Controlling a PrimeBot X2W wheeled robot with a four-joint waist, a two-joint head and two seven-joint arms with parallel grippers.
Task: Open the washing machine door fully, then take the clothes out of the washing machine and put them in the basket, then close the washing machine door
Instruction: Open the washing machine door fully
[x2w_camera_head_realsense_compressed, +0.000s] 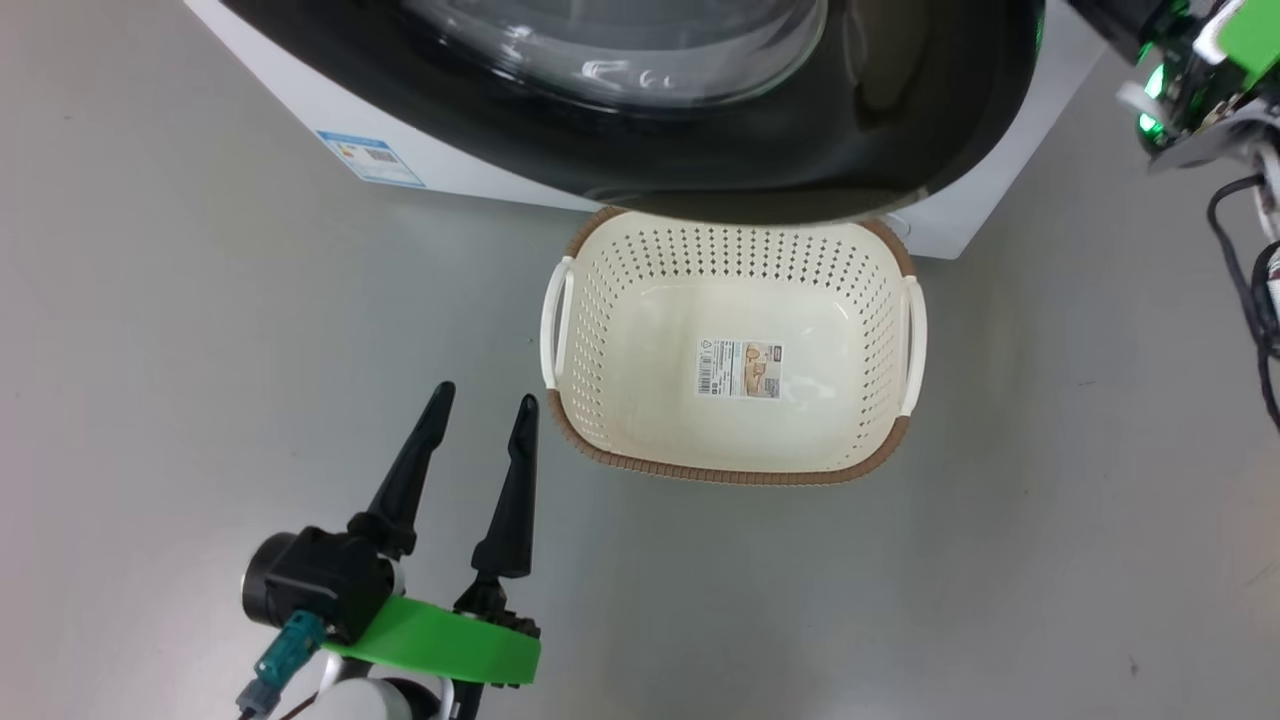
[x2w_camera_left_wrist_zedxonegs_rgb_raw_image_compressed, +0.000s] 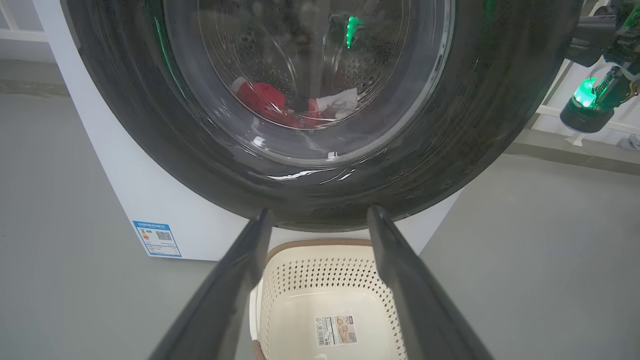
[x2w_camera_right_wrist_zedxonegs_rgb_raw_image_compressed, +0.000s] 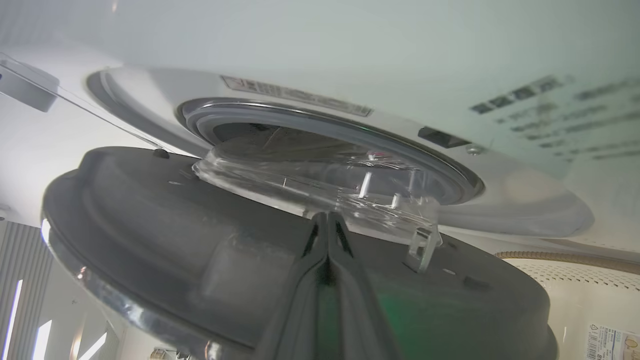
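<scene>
While the washing machine door (x2w_camera_head_realsense_compressed: 800, 170) stands only partly open, the first step is, in my judgement, unfinished. In the right wrist view my right gripper (x2w_camera_right_wrist_zedxonegs_rgb_raw_image_compressed: 327, 220) has its fingers pressed together, gripping nothing, with the tips against the door's inner face, just below the glass bowl. My left gripper (x2w_camera_head_realsense_compressed: 486, 395) is spread wide and empty at the lower left of the head view, near the basket (x2w_camera_head_realsense_compressed: 720, 472). The basket sits on the floor at frame centre, its far rim under the door. The clothes (x2w_camera_left_wrist_zedxonegs_rgb_raw_image_compressed: 260, 97) lie inside the washing machine (x2w_camera_left_wrist_zedxonegs_rgb_raw_image_compressed: 150, 190), seen through the glass.

Hazards:
- The closed fingers may slide off the smooth inner face, letting the door swing back.
- My left gripper may knock the basket aside.
</scene>
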